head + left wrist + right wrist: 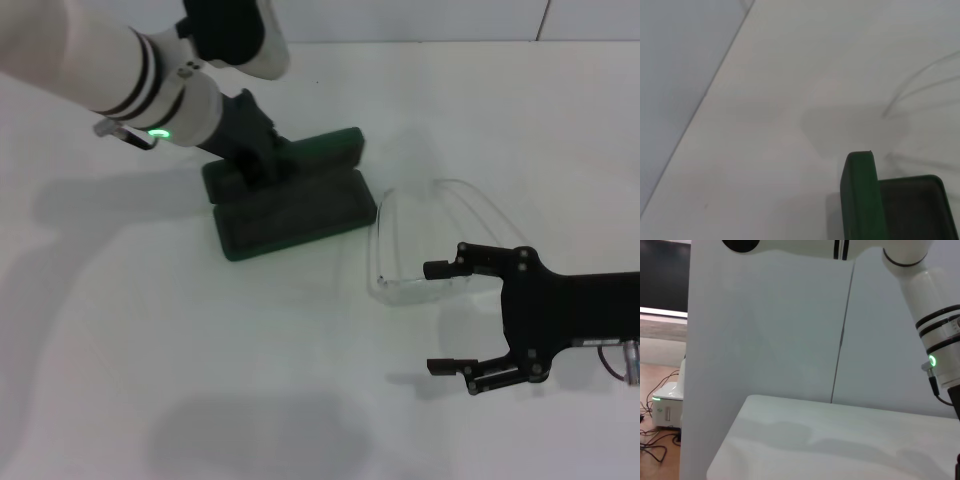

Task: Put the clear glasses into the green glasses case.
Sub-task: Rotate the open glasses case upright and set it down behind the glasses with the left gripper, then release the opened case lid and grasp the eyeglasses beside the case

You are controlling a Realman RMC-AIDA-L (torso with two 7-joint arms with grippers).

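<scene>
Presently the green glasses case (pixel 290 195) lies open, left gripper (pixel 262 157) clamped on its lid. Clear glasses (pixel 425 240) rest just right of it. Right gripper (pixel 442 318), fingers spread, should straddle the near frame squarely before closing.

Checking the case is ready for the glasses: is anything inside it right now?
The open green case shows only its dark lining where visible. The left tool sits on it and hides part of the inside. The clear glasses lie on the table beside it.
</scene>
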